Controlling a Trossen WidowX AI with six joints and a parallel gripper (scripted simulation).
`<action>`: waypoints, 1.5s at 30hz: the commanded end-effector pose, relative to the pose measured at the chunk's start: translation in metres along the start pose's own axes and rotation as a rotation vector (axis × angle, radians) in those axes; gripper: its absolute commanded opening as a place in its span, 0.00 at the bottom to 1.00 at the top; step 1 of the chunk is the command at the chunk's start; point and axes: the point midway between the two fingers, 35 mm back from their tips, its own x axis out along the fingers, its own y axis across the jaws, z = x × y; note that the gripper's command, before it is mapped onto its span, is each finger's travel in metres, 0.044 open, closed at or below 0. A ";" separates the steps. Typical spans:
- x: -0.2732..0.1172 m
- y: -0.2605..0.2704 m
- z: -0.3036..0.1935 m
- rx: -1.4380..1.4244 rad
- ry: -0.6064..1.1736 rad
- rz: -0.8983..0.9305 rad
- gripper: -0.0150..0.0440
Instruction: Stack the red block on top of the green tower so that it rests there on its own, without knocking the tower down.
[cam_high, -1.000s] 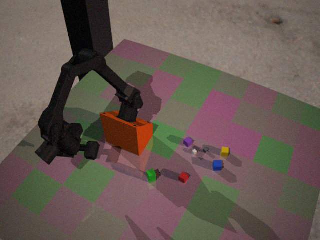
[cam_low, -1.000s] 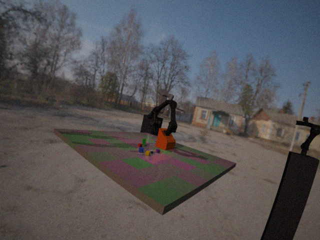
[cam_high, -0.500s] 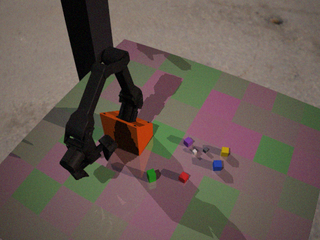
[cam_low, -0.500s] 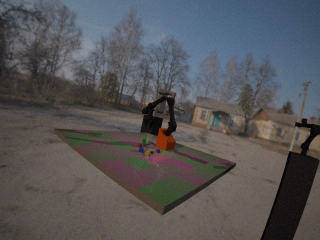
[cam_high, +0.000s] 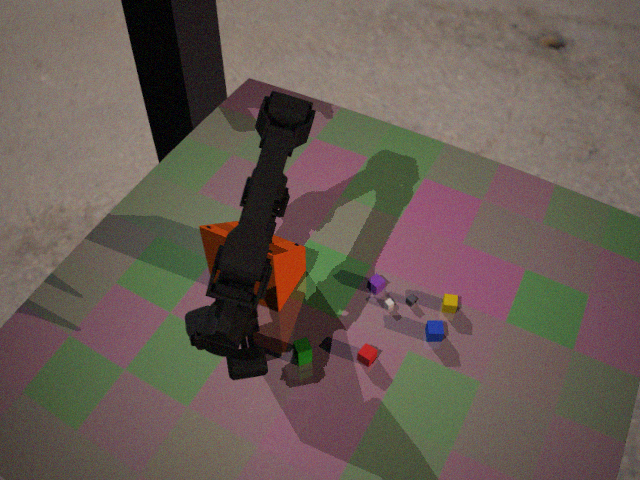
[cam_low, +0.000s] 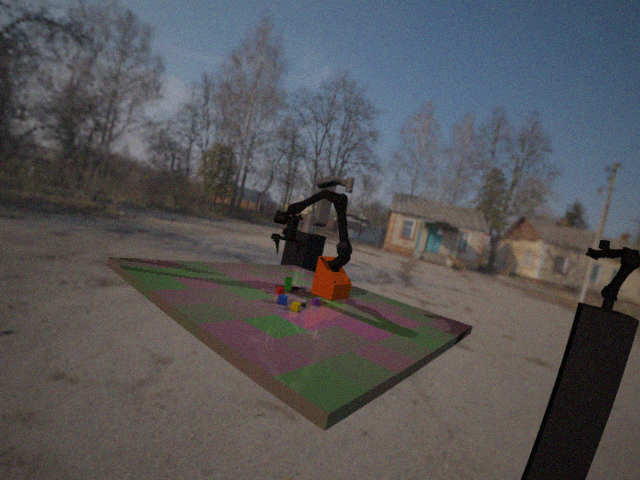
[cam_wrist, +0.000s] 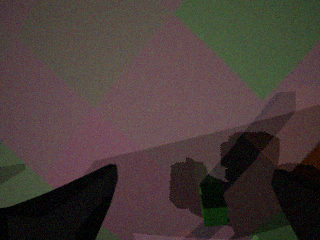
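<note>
The tool (cam_high: 242, 356) is spread wide and holds nothing. The red block (cam_high: 367, 354) looks small, light and hard; pinch its two flat sides.

A low platform (cam_low: 320, 382) chequered in green, pink and grey-brown squares lies on bare sandy ground (cam_low: 77, 413) under dim dusk light. Bare trees (cam_low: 248, 118) and small houses (cam_low: 434, 227) line the horizon beneath a blue sky. Long shadows cross the squares, and a dark post (cam_low: 584, 392) stands off the platform.
</note>
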 end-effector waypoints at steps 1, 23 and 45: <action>0.002 0.007 -0.026 -0.252 -0.015 0.013 1.00; 0.036 0.002 -0.186 -1.778 -0.014 0.031 1.00; 0.075 -0.020 -0.243 -2.295 0.041 0.043 1.00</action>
